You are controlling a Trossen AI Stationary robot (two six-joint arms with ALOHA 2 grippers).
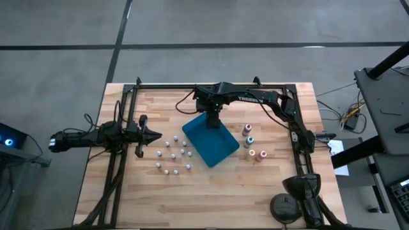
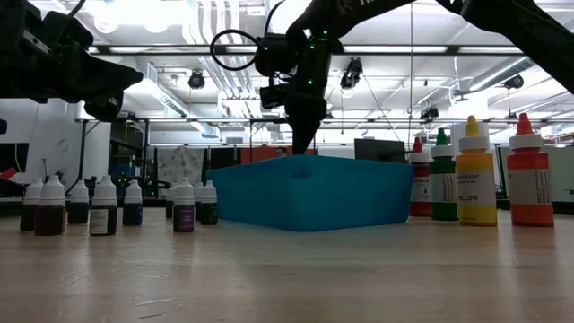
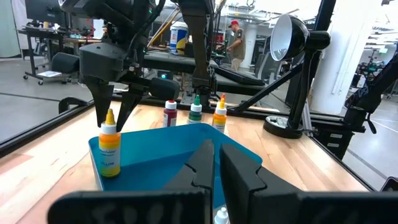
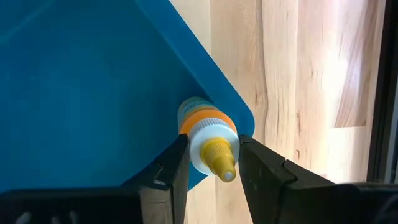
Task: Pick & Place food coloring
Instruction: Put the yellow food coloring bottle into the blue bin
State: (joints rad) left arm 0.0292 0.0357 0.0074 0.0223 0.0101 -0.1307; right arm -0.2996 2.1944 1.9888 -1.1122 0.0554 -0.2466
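eleven small white-topped bottles (image 1: 172, 156) stand scattered on the pale wooden plank table (image 1: 211, 204), at about nine o'clock of the blue tray (image 1: 211, 142), which sits near the table's middle. at three o'clock of the tray, four taller bottles with coloured tops (image 1: 253, 144) stand in a loose cluster, apart from it.

the right pincer (image 4: 210, 163) hangs over the tray's twelve o'clock corner, its fingers on either side of the white collar of a yellow-topped bottle (image 3: 109, 149); that bottle stands upright inside the tray, right against the corner wall. the left pincer (image 1: 155, 135) is clenched on nothing, hovering near the small bottles at the table's nine o'clock side.

a black frame (image 1: 128, 108) runs along the table's edges, and a black lamp (image 1: 300, 188) stands at five o'clock. the table stands on grey concrete floor (image 1: 64, 38). beyond it, the room is a bright workshop with white ceiling ducts (image 2: 215, 36), hanging lights and desks; a person in a red cap (image 3: 236, 43) stands far back.
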